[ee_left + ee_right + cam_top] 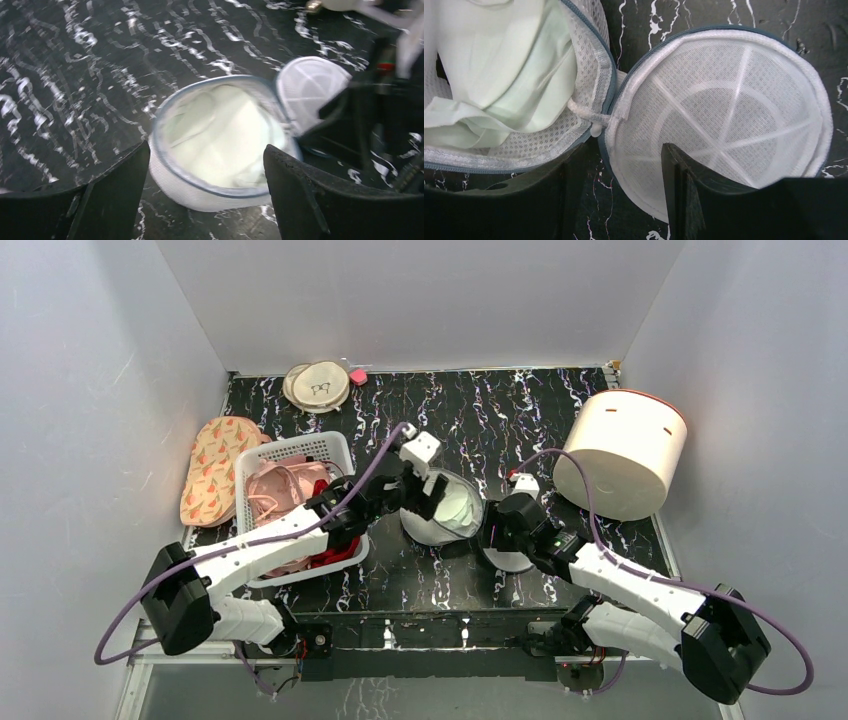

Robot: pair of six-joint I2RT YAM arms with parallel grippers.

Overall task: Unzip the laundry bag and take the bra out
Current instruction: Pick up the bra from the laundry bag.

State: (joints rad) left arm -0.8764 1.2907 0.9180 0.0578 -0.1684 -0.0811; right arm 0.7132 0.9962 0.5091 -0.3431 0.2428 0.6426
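Observation:
The laundry bag [447, 510] lies unzipped at the table's middle, a white mesh pod with a grey-blue zipper rim. Its lid half [734, 90] is folded out flat to the right, joined at a small hinge. A pale bra [220, 135] fills the open half [549, 142]. My left gripper [206, 150] hangs open high above that half, touching nothing. My right gripper [621, 150] stands with its jaws apart over the lid's near edge. One finger is over the lid's mesh and the other is beside the bag's open half.
A white basket [335, 445] of pink garments stands left of the bag. A big cream drum [622, 452] lies at the right. Flat beige discs [318, 385] sit at the back left, and a peach patterned pouch [215, 465] at the far left.

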